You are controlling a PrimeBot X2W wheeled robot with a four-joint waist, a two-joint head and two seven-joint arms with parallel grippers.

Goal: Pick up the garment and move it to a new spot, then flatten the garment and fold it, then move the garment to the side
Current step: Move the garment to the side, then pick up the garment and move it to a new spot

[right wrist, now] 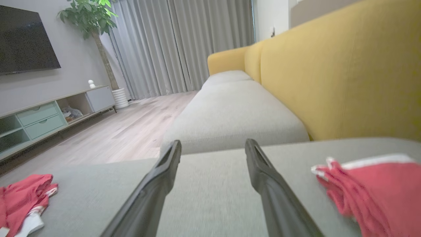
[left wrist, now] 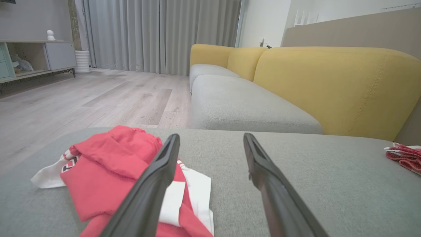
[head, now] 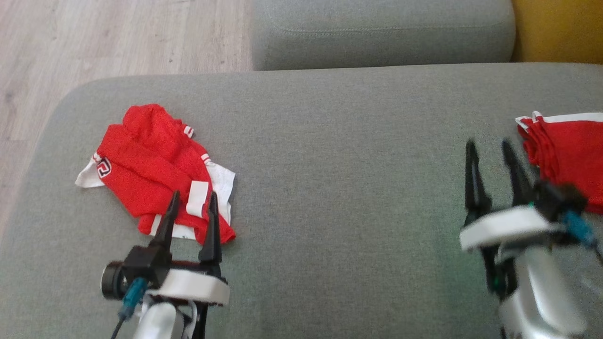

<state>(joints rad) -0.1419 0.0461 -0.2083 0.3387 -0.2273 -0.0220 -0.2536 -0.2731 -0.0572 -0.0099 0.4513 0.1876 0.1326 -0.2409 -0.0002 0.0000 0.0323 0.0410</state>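
A broad grey seat cushion lies under me, with wood floor beyond its far-left corner. The crumpled red-and-white garment lies near the cushion's left end. From the head view my left fingers stand spread and empty over its near edge. My left wrist view adds that one finger crosses the cloth while the other is over bare cushion; whether either touches, I cannot tell. That view also shows grey curtains and a yellow backrest.

My right fingers, blurred in the head view, are also apart and hold nothing. The folded red garment with white trim lies just to their right, at the cushion's right end. My right wrist view gives a television, a potted plant and a low cabinet.
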